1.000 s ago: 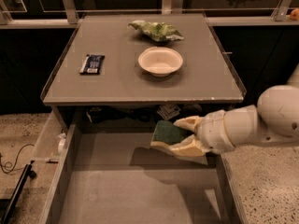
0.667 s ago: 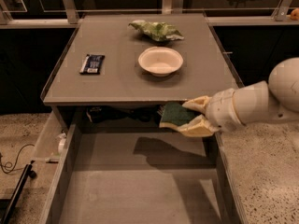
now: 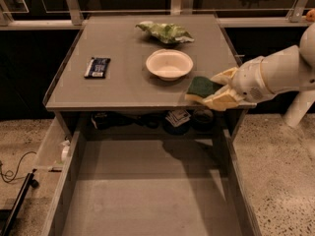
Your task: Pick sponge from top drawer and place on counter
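The sponge (image 3: 201, 87), dark green on top with a yellow foam layer below, is held between the cream fingers (image 3: 222, 100) of my gripper (image 3: 215, 89). It hangs just above the front right corner of the grey counter (image 3: 123, 90). My white arm reaches in from the right. The top drawer (image 3: 147, 191) is pulled open below the counter. Its flat grey bottom is bare.
On the counter lie a dark blue snack wrapper (image 3: 97, 66) at the left, a white bowl (image 3: 169, 64) in the middle and a crumpled green bag (image 3: 165, 32) at the back. Dark items (image 3: 173, 118) sit under the counter's front edge. A cable (image 3: 12, 173) lies on the floor at left.
My gripper has lifted the sponge up and to the right, from over the drawer's back to the counter's front right corner.
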Tool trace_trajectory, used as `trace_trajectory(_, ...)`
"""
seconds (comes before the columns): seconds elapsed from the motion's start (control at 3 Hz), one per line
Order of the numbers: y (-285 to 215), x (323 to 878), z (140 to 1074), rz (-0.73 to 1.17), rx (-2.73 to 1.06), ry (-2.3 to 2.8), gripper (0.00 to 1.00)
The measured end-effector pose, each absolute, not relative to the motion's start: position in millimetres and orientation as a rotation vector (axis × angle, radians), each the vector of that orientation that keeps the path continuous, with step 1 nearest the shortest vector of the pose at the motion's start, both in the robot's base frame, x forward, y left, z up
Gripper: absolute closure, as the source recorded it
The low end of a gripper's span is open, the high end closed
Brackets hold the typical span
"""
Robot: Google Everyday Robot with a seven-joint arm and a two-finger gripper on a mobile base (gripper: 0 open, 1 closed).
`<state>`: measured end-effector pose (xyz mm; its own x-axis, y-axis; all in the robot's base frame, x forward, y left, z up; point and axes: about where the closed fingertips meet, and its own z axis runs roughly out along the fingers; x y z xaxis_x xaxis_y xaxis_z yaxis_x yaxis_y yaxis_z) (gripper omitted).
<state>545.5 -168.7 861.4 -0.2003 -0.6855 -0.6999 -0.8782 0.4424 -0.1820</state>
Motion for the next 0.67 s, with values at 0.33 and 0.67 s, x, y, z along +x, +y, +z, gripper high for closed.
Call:
trace_trajectory(0.33,-199,573,875,0.339,-1.21,1.979,1.0)
trace_trajectory(0.67,-223,593,866,0.374,-1.103,1.987,1.0)
